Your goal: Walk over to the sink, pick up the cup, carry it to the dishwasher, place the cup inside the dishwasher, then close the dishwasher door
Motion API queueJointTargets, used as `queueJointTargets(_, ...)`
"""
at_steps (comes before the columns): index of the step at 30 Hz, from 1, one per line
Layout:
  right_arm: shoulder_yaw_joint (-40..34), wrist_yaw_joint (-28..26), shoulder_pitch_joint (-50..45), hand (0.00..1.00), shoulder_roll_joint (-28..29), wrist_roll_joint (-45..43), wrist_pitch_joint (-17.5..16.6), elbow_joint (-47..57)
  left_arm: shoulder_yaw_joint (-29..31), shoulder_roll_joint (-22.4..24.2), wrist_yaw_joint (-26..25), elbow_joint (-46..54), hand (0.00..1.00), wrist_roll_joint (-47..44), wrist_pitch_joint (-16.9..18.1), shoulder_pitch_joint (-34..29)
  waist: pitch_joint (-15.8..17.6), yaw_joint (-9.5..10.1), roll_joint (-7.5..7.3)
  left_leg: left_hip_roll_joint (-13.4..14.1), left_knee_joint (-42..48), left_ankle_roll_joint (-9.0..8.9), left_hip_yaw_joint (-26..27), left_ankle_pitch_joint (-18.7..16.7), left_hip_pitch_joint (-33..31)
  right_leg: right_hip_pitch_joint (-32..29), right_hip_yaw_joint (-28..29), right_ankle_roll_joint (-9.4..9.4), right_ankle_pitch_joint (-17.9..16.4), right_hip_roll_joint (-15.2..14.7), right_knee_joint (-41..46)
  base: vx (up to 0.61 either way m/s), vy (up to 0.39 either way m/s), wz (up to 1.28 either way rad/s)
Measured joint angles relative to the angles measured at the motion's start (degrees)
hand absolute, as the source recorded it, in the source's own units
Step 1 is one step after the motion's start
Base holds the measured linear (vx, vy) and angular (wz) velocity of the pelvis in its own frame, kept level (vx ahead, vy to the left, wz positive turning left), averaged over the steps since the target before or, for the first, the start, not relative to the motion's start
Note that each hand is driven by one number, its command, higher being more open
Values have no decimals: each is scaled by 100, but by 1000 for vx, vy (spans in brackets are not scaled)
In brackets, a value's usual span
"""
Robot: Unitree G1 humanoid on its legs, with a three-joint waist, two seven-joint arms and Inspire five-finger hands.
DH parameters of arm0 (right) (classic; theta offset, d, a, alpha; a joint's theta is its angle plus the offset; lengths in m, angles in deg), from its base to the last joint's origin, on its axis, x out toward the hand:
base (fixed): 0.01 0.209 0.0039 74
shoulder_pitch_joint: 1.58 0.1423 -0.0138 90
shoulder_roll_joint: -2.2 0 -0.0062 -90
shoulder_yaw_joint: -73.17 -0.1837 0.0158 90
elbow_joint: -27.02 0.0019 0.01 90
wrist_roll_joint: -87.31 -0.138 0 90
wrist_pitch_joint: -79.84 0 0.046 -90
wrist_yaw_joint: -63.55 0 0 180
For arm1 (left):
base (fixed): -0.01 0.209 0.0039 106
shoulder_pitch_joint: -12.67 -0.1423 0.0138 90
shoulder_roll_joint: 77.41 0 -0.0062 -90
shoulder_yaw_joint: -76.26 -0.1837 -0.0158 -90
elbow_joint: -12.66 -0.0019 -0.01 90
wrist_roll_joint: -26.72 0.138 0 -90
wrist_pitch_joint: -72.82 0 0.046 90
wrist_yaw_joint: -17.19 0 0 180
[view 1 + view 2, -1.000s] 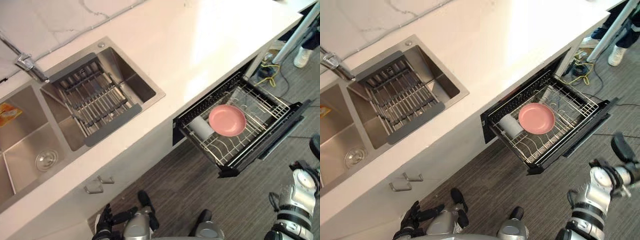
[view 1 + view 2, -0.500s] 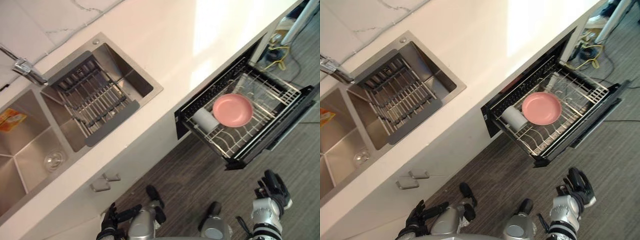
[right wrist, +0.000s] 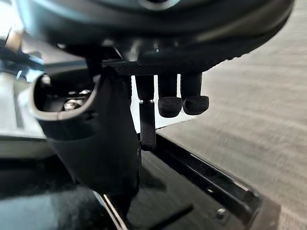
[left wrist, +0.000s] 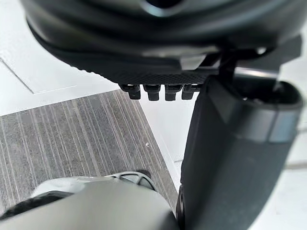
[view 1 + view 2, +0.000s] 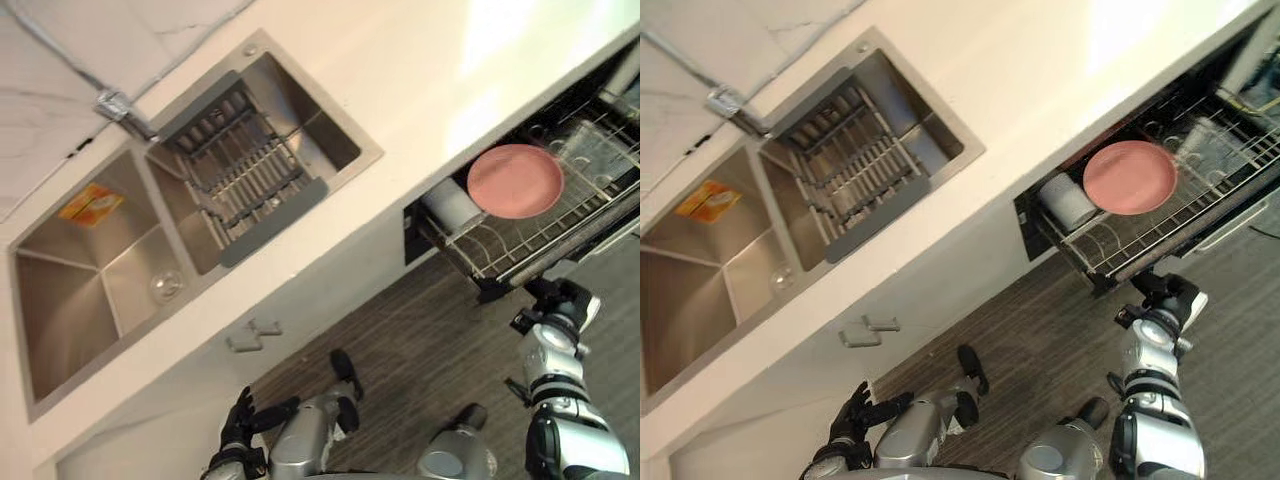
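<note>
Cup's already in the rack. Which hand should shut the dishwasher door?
Right. The right hand sits at the front edge of the open dishwasher door, just below the racked cup. The left hand hangs low by the sink cabinet, well away.

Left hand (image 5: pixel 238 432) hangs low, fingers relaxed; right hand (image 5: pixel 560 299) raised forward, fingers curled, holding nothing.

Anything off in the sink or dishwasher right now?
Nothing spilled or broken. The cup appears to lie on its side in the dishwasher rack beside the pink plate, not upright. The rack is pulled out, with the right hand near its front edge.
</note>
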Motion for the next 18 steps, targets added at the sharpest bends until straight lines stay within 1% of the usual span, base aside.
queueJointTargets(1,136,5,173,0,-115,57,25,-116,-24,27,8,-9,100,6,56,-1,23,17,63,-59,40,15,-144,0,-4,110,-165,34,-76,-84,126,-17,10,61)
queueJointTargets(3,307,4,373,0,-253,147,37,-223,-25,80,24,-32,100,20,184,-35,34,107,134,-127,81,30,-310,2,-1,251,-357,67,-164,-178,261,4,-3,51)
queueJointTargets(5,444,-60,606,0,-333,175,46,-347,-27,110,52,-28,100,-45,273,-106,31,156,163,-194,117,44,-429,-2,4,372,-519,106,-252,-262,376,50,-24,44)
queueJointTargets(7,682,-267,829,0,-390,214,89,-420,-27,140,80,-48,100,-199,250,-125,26,189,201,-238,167,51,-510,-7,9,496,-653,132,-305,-305,446,77,-44,33)
queueJointTargets(9,918,-663,1086,0,-459,256,93,-550,-25,181,108,-58,100,-200,245,-136,12,243,267,-283,202,52,-643,-7,34,690,-853,168,-364,-318,463,79,-60,32)
queueJointTargets(10,979,-767,1173,0,-476,255,93,-656,-25,189,114,-65,100,-195,245,-139,3,248,279,-293,202,52,-685,-7,45,749,-915,174,-377,-317,465,96,-76,31)
queueJointTargets(11,1016,-918,1272,100,-475,268,92,-842,-19,196,134,-81,100,-197,256,-156,-4,289,288,-299,201,52,-719,-7,84,839,-993,175,-396,-310,466,88,-71,19)
queueJointTargets(12,1021,-1338,1237,100,-533,267,94,-963,-1,196,212,-116,100,-208,271,-172,-4,295,283,-296,199,52,-729,-7,131,907,-1041,168,-406,-296,466,71,-57,11)
queueJointTargets(14,1035,-1893,1237,100,-662,261,141,-1043,26,194,387,-152,100,-208,268,-172,-30,294,318,-289,199,51,-728,-7,138,929,-1072,177,-451,-288,486,37,-50,3)
queueJointTargets(15,1126,-2042,1215,100,-710,210,142,-1054,36,195,453,-203,100,-203,289,-172,-39,293,330,-266,199,50,-726,-6,146,939,-1077,172,-463,-264,485,38,-59,2)
queueJointTargets(18,1241,-2171,1096,100,-699,-42,121,-1045,44,196,496,-242,100,-203,306,-171,-54,304,324,-193,198,41,-717,0,152,945,-1081,141,-483,-188,472,30,-52,0)
